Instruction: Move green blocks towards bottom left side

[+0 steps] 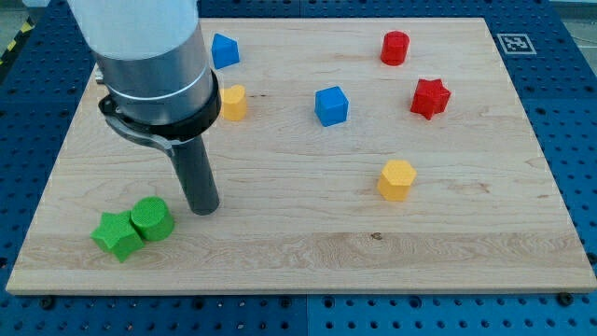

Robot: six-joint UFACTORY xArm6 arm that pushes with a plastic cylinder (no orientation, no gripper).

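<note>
Two green blocks sit together near the board's bottom left: a green star-shaped block (117, 234) and a green round block (151, 219) touching its right side. My tip (203, 210) rests on the board just to the right of the green round block, a small gap apart from it.
A blue block (225, 50) and a yellow block (233, 102) lie at the upper left, beside the arm's body. A blue cube (331, 105) sits at centre top. A red cylinder (395, 48), a red star (430, 98) and a yellow hexagon (396, 179) lie to the right. The wooden board (308, 252) has edges all round.
</note>
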